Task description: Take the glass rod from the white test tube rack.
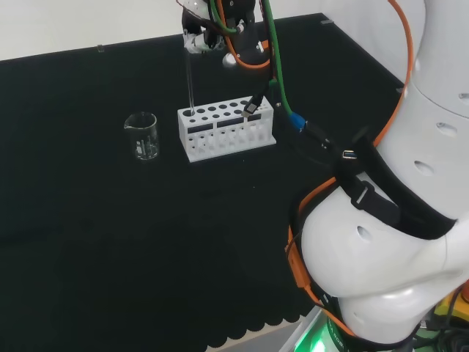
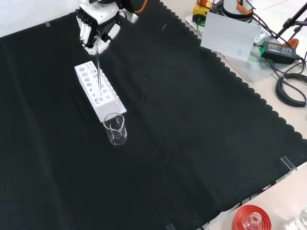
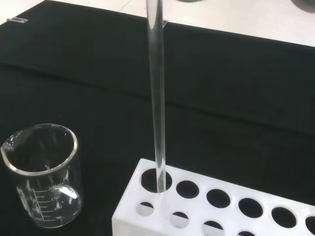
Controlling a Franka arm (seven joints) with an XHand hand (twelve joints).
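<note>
In the head view, your hand (image 1: 199,38) pinches the top of the glass rod (image 1: 190,81), which stands upright in the end hole of the white test tube rack (image 1: 226,130), nearest the beaker (image 1: 142,136). In the front view, the fingers (image 2: 94,34) curl round the rod's top above the rack. In the wrist view, the rod's lower end sits in the corner hole. Lift straight up, without tilting, until the tip clears the rim.
</note>
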